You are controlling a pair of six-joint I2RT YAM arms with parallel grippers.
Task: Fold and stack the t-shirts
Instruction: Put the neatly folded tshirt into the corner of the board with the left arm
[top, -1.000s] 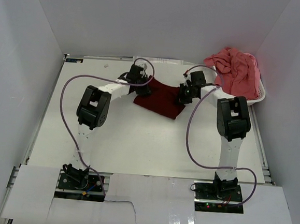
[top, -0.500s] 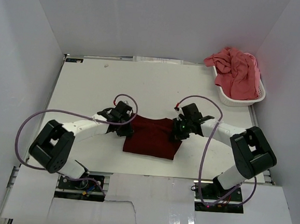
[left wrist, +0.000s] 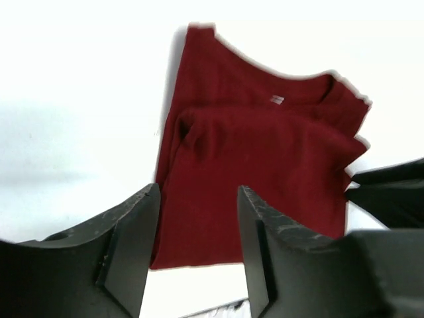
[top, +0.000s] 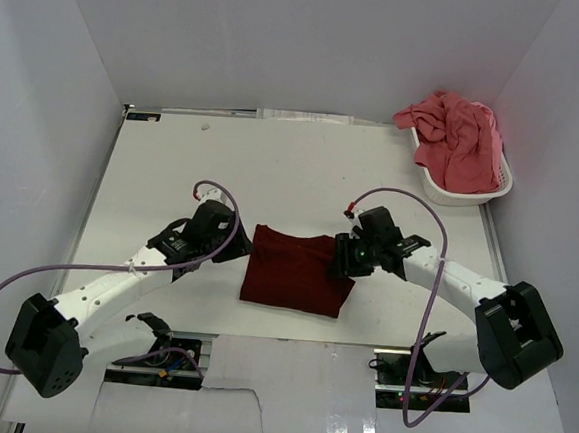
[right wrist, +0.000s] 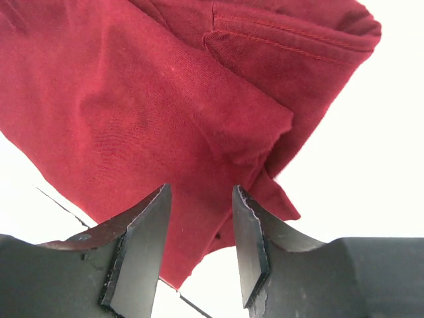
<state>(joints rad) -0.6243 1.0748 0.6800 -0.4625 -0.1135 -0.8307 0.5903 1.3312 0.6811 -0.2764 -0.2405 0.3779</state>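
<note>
Left arm lies low and stretched, elbow swung far out to the left, forearm running in toward the middle. Left gripper points right; wrist view shows its jaws apart, fingers with a clear gap between them. Right arm mirrors this, elbow out to the right, forearm reaching inward. Right gripper points left, jaws apart too, pads clamping nothing.

maroon t-shirt folded flat, coral t-shirt crumpled far right
</note>
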